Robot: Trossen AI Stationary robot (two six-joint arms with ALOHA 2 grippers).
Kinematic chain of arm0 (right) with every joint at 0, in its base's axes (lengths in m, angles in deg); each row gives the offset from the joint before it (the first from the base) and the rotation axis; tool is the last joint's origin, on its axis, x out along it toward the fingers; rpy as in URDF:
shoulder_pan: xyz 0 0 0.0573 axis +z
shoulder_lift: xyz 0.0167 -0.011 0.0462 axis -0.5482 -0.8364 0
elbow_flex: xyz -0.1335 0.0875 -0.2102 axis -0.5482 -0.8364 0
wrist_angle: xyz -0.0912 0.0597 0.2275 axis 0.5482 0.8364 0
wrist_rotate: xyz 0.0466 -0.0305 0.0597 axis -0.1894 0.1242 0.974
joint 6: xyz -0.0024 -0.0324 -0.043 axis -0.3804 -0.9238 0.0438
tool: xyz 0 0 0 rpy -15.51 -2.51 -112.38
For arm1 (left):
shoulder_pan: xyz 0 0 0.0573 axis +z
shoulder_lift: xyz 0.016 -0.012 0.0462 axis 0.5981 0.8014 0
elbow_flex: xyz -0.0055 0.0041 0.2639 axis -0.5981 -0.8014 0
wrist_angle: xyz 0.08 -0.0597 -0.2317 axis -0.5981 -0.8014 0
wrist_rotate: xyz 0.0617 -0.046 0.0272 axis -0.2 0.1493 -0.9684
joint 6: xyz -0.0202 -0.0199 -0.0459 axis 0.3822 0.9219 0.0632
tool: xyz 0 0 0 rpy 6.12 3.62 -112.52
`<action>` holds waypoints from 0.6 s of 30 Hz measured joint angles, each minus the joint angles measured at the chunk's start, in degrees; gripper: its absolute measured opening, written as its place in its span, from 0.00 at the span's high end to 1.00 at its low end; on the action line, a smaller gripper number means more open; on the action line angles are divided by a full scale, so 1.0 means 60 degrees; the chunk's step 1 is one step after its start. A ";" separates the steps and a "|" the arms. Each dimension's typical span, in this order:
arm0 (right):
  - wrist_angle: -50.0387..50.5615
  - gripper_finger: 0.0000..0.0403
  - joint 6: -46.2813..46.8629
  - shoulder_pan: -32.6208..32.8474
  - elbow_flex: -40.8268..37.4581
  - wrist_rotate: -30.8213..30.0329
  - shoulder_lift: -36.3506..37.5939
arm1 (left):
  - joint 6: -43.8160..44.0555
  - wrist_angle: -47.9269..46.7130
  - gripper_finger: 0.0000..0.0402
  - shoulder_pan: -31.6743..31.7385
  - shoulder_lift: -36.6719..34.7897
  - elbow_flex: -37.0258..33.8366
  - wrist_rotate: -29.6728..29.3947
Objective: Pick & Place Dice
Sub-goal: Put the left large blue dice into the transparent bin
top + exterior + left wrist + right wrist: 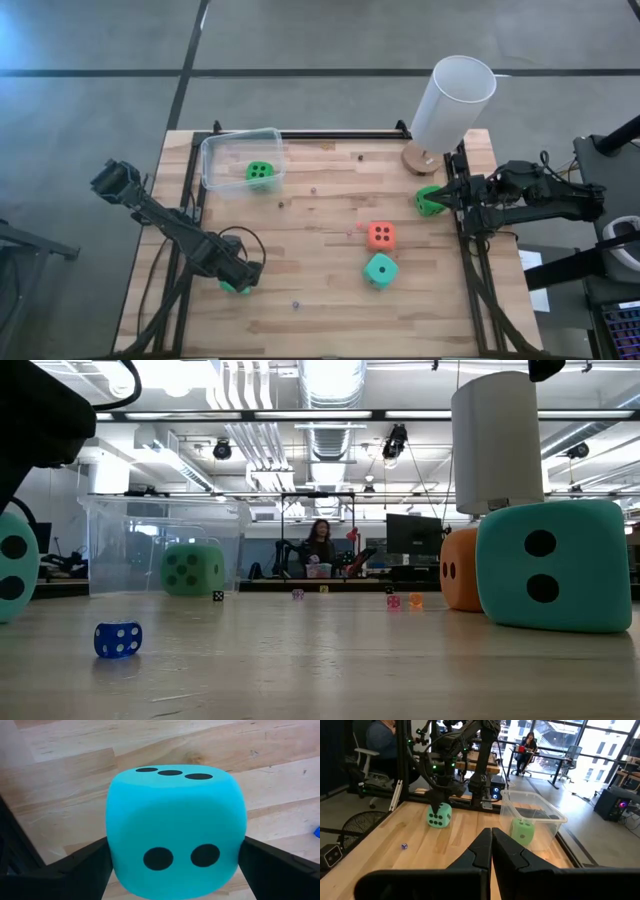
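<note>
The left hand (pixel 237 283) stands with fingers spread on either side of a teal-green die (pixel 175 827) on the worktop (pixel 330 310), likely poised to close and carry it to the clear tub (pixel 215 150); the right hand (pixel 447 193) waits closed.

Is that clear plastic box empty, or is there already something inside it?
Not empty. The clear tub holds one green die; the high view shows it inside the walls, and the right wrist view shows it through them.
</note>
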 joint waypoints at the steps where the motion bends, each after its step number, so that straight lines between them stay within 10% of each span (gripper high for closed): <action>1: 0.0000 0.98 0.0004 -0.0003 0.0000 0.0004 -0.0004 | 0.0003 0.0000 0.05 0.0000 0.0000 0.0000 0.0000; 18: 0.0000 0.98 0.0001 -0.0001 -0.0004 0.0002 0.0000 | 0.0436 0.0022 0.10 0.0000 0.0000 0.0011 -0.0033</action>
